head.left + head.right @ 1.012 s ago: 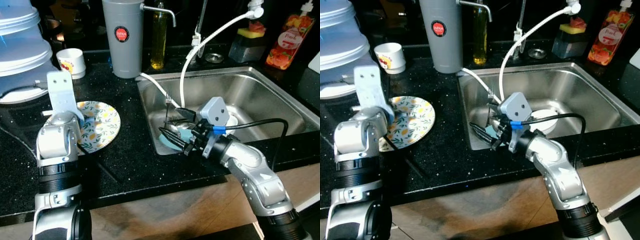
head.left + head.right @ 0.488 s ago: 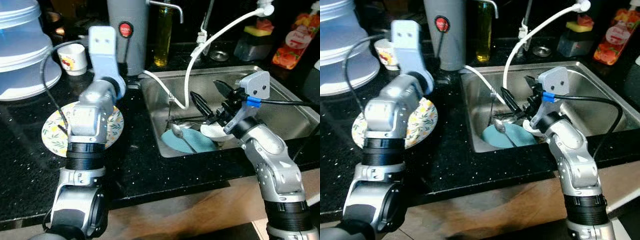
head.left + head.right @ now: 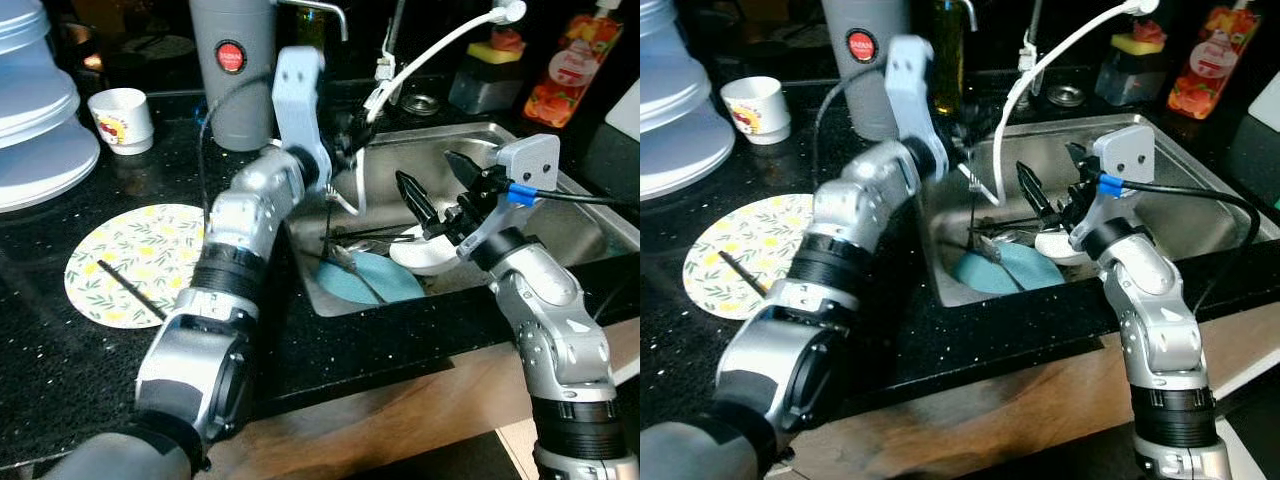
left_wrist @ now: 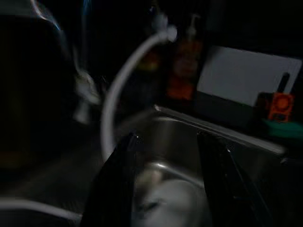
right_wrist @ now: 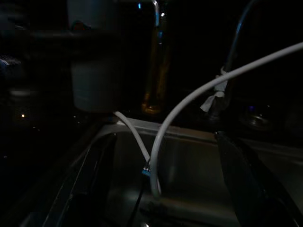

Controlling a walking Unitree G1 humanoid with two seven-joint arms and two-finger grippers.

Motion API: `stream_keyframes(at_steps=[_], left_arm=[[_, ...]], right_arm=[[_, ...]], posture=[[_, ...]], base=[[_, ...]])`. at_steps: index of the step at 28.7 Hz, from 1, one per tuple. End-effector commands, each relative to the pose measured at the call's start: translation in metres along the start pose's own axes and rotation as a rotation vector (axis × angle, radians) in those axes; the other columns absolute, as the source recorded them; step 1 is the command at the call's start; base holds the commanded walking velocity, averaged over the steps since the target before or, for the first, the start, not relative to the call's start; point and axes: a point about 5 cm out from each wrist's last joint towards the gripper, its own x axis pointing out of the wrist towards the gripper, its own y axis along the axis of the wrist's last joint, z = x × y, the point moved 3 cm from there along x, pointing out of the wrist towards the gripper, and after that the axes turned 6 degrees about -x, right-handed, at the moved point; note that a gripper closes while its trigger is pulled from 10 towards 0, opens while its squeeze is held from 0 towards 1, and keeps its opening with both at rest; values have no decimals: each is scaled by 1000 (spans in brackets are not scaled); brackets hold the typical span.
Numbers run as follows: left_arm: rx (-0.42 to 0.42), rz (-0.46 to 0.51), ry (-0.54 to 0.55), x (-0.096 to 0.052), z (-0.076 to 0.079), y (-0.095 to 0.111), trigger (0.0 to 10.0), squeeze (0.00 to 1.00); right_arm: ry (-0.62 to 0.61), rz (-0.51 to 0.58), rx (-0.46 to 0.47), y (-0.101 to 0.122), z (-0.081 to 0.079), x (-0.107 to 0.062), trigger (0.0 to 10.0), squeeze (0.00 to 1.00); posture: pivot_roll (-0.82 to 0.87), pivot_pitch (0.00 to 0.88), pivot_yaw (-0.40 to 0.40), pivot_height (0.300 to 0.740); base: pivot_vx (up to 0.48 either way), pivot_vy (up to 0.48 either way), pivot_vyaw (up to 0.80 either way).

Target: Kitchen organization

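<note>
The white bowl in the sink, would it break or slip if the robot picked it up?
The white bowl looks like glazed ceramic, so it would probably chip or crack if dropped on the steel sink. Its smooth, shiny surface may be slippery, especially if wet. It sits tilted by the blue plate, so a push might rock or slide it.

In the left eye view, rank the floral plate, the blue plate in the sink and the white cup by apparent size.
1. floral plate
2. blue plate, partly hidden by cutlery
3. white cup, farther back, so its rank is less sure
</note>
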Motion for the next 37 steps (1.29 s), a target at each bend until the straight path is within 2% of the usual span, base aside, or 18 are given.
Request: stream_keyframes(at_steps=[1,2,4,6,7,8,9,15,16,17,20,21,23,25,27,28,33,37], left_arm=[[153,-17,-55,-17,-5,9,10000,0],[286,-80,-69,-34,-15,12,10000,0],[366,-125,-84,-43,-22,13,10000,0],[580,-249,-80,-74,-40,14,10000,0],[580,-249,-80,-74,-40,14,10000,0],[662,-315,-62,-88,-48,12,10000,0],[766,-442,-46,-120,-55,5,10000,0],[800,-558,45,-147,-64,-8,10000,0],[761,-583,209,-153,-80,-13,10000,0],[761,-583,209,-153,-80,-13,10000,0],[494,-508,781,-181,-135,-13,10000,0],[494,-508,781,-181,-135,-13,10000,0],[268,-448,976,-203,-151,-16,10000,0],[215,-429,1013,-210,-153,-17,10000,0],[7,-415,1096,-233,-152,-30,10000,0],[7,-415,1096,-233,-152,-30,10000,0],[-424,-382,1011,-255,-120,-50,10000,0],[-450,-360,980,-259,-108,-53,10000,0]], right_arm=[[6,5,-2,1,-2,1,10000,0],[10,6,1,1,-4,1,10000,0],[11,7,4,1,-5,2,10000,0],[17,9,12,0,-8,2,10000,0],[17,9,12,0,-8,2,10000,0],[19,10,15,-1,-10,3,10000,0],[25,9,24,-3,-13,3,10000,0],[36,6,33,-6,-18,4,10000,0],[42,6,34,-6,-20,4,10000,0],[42,6,34,-6,-20,4,10000,0],[52,8,37,-7,-23,6,10000,0],[52,8,37,-7,-23,6,10000,0],[54,8,36,-7,-23,7,10000,0],[54,8,36,-7,-23,7,10000,0],[54,5,34,-8,-22,6,10000,0],[54,5,34,-8,-22,6,10000,0],[59,2,36,-11,-22,6,10000,0],[67,2,37,-11,-23,7,10000,0]], posture=[[80,37,11,740],[90,40,16,740],[90,40,16,740],[113,45,30,740],[113,45,30,740],[113,45,30,740],[121,47,38,740],[132,49,38,740],[140,46,38,740],[140,46,38,740],[140,40,37,740],[140,40,37,740],[139,37,38,740],[139,37,38,740],[146,39,42,740],[146,39,42,740],[187,58,37,740],[195,63,33,740]], base=[[0,0,0],[0,0,0],[0,0,0],[0,0,0],[0,0,0],[0,0,0],[0,0,0],[0,0,0],[0,0,0],[0,0,0],[0,0,0],[0,0,0],[0,0,0],[0,0,0],[0,0,0],[0,0,0],[0,0,0],[0,0,0]])
